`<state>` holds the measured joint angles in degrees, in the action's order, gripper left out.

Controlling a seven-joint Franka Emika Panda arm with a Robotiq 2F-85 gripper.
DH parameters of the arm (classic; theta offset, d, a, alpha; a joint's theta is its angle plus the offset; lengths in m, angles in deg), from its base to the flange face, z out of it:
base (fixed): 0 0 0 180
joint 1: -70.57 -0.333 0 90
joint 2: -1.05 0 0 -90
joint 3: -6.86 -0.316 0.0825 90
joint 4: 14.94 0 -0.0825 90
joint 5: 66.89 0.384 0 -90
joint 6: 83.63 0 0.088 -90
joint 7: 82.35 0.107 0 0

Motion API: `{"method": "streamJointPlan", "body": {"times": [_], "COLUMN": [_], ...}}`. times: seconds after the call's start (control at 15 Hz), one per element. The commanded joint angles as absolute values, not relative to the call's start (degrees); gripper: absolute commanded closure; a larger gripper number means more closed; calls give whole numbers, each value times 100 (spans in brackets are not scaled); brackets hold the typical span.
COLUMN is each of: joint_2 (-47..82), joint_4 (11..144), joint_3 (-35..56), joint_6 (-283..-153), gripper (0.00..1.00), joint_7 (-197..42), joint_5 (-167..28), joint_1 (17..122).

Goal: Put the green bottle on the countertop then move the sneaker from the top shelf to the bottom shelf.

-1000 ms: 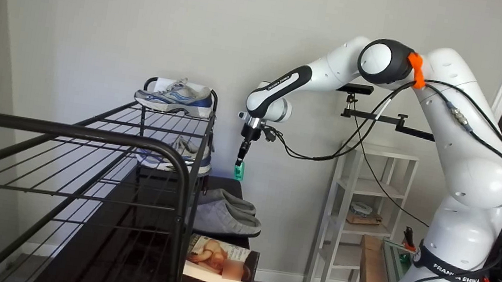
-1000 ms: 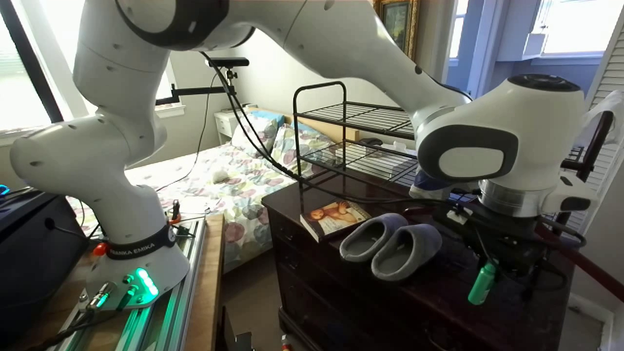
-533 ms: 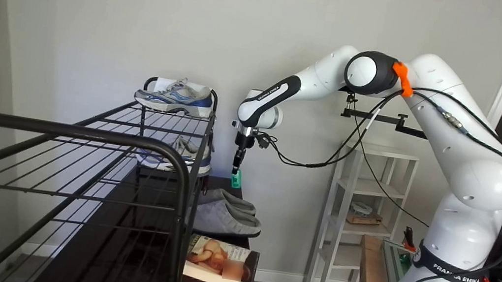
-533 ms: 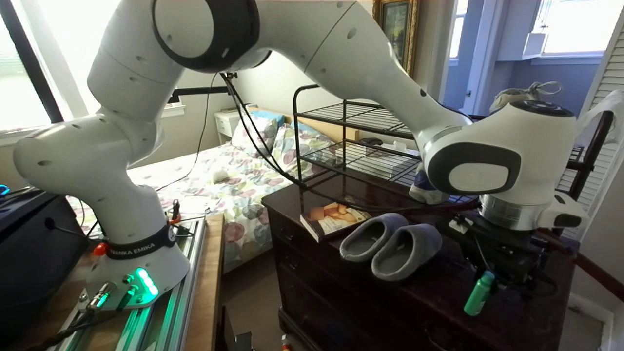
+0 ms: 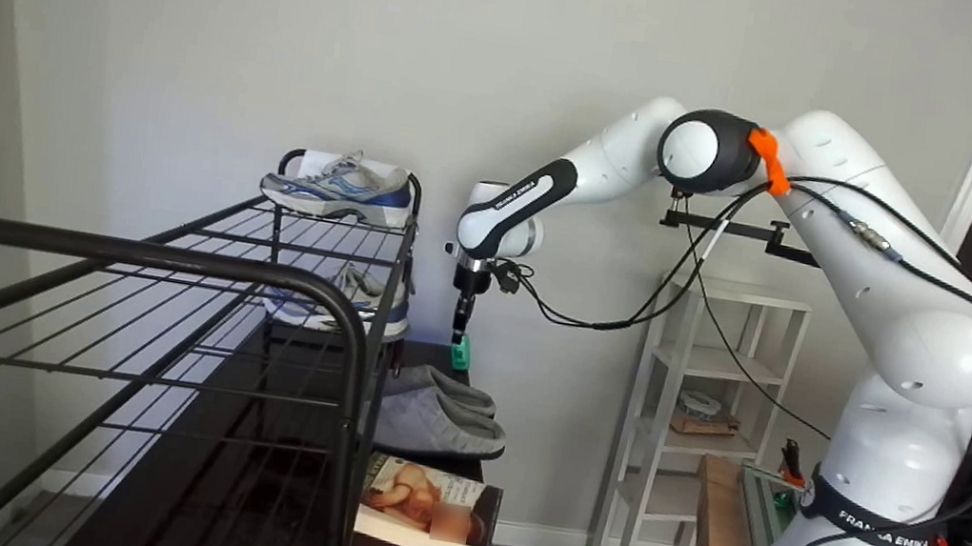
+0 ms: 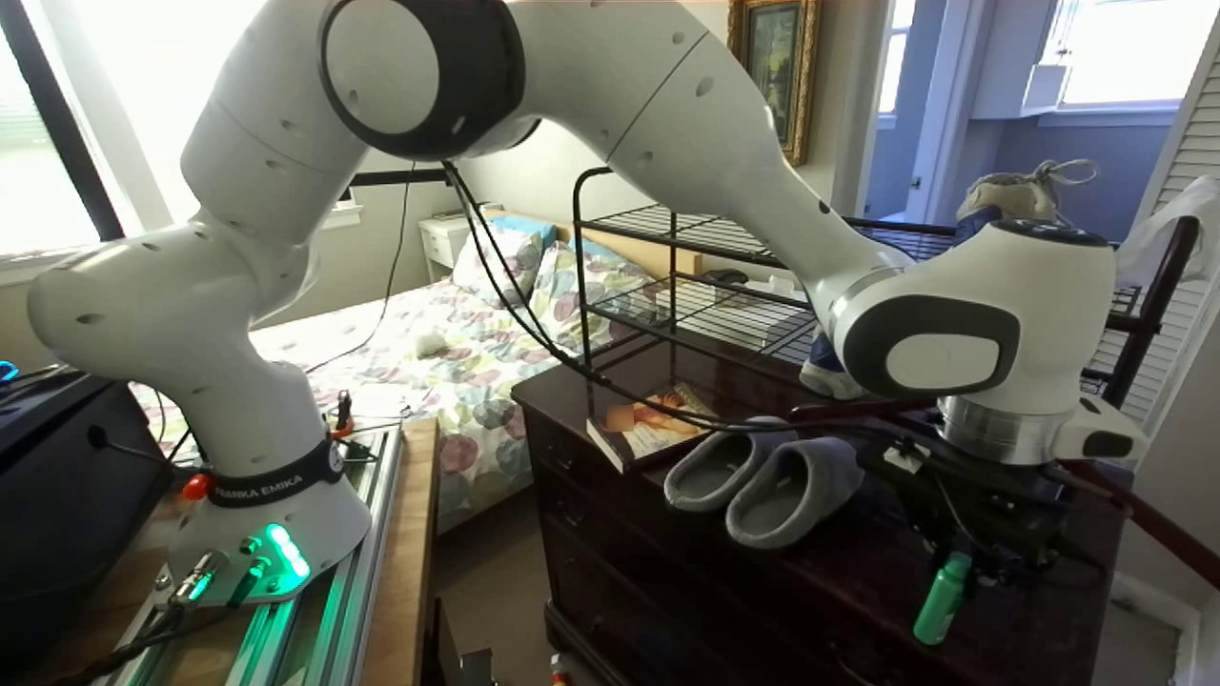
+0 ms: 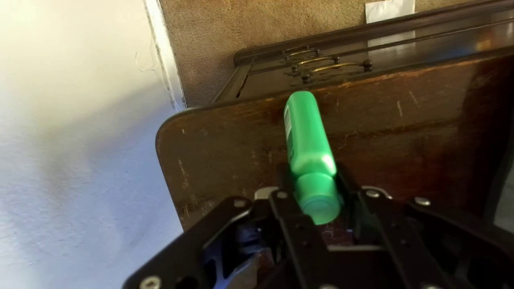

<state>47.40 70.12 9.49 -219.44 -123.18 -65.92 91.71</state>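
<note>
Gripper (image 7: 315,178), black and two-fingered, clasps the slim green bottle (image 7: 307,132) by its neck (tilted, contact below unclear) over the dark-brown wooden dresser top (image 7: 225,152); a grey-and-white sneaker (image 5: 344,192) sits on the black wire top shelf (image 5: 306,250).

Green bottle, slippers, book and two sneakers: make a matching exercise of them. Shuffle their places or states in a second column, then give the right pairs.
Things:
1. green bottle
2. slippers
3. book
4. two sneakers

Places or states:
A. on separate tiers of the black rack
B. lying flat, pictured cover up
C. gripped by the pincer, tilted
D. side by side on the dark dresser

Pairs: 1-C; 2-D; 3-B; 4-A
</note>
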Motion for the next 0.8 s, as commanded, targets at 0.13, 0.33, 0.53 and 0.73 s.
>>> {"method": "streamJointPlan", "body": {"times": [0.13,0.33,0.53,0.73], "joint_2": [4861,4869,4869,4857], "joint_4": [6946,6989,7018,7078], "joint_3": [1105,1096,1062,992], "joint_6": [-22270,-22439,-22562,-22712], "gripper": [93,93,93,93], "joint_7": [-12064,-12064,-12104,-12198], "joint_5": [-7077,-7171,-7180,-7134], "joint_1": [8914,8891,8921,8992]}}
